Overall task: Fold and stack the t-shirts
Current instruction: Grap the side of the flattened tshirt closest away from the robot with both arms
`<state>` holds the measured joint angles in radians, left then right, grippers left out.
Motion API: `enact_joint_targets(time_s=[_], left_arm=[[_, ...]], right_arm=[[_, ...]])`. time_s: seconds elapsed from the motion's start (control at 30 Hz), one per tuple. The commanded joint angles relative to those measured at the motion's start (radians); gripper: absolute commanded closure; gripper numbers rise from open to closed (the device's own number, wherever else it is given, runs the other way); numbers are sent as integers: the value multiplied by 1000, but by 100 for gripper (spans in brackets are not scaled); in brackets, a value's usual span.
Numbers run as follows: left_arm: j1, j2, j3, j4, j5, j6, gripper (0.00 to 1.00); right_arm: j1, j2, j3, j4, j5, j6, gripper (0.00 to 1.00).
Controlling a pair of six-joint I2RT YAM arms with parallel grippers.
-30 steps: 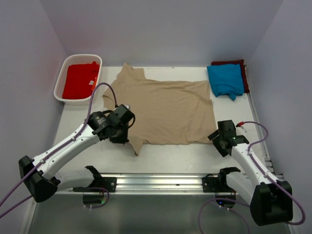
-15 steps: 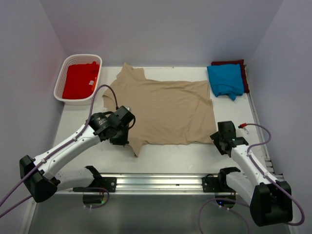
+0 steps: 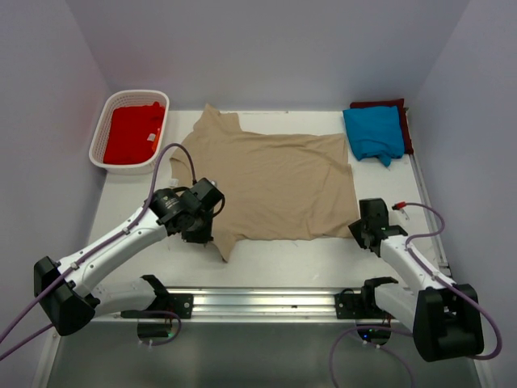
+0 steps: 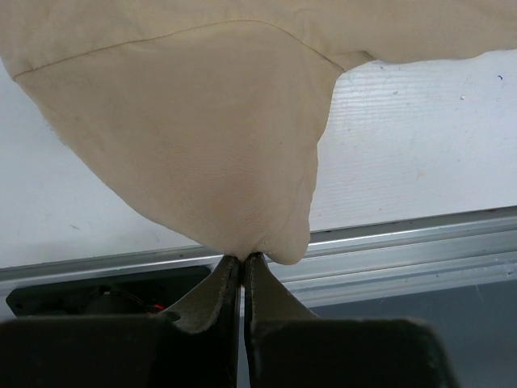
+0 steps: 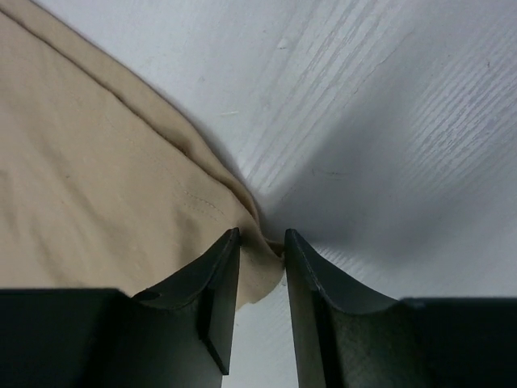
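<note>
The tan t-shirt (image 3: 275, 182) lies spread flat across the middle of the table. My left gripper (image 3: 207, 233) (image 4: 242, 257) is shut on its near-left sleeve tip, and the cloth (image 4: 202, 137) bunches up from the fingertips. My right gripper (image 3: 361, 229) (image 5: 262, 239) straddles the shirt's near-right corner (image 5: 257, 267); its jaws stand narrowly apart with the hem between them, touching one finger. A folded blue t-shirt (image 3: 373, 133) lies on a maroon one (image 3: 378, 104) at the back right. A red t-shirt (image 3: 129, 133) is in the basket.
The white lattice basket (image 3: 97, 150) stands at the back left. An aluminium rail (image 3: 266, 301) (image 4: 388, 259) runs along the table's near edge between the arm bases. Grey walls close in both sides and the back.
My right gripper has stayed at the tan shirt's near-right corner and its jaws have narrowed around it. The left gripper has shifted slightly toward the near edge, still holding the sleeve.
</note>
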<state>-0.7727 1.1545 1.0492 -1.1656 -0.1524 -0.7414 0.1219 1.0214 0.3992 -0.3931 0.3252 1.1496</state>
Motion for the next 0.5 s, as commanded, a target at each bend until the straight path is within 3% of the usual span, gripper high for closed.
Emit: enact_joint_targets(time_s=[0.0, 0.1, 0.13, 0.17, 0.47], left_arm=[[0, -10, 2, 29, 4, -9, 95], [1, -12, 11, 24, 2, -12, 95], [1, -15, 12, 23, 1, -12, 95], [1, -15, 15, 21, -1, -13, 95], [3, -81, 6, 18, -53, -59, 100]], right_arm=[[-5, 6, -20, 13, -12, 2, 67], [-5, -27, -14, -22, -15, -11, 84], [-5, -38, -11, -38, -9, -14, 95], [-7, -50, -8, -55, -2, -22, 100], [-7, -230, 107, -262, 49, -126, 100]])
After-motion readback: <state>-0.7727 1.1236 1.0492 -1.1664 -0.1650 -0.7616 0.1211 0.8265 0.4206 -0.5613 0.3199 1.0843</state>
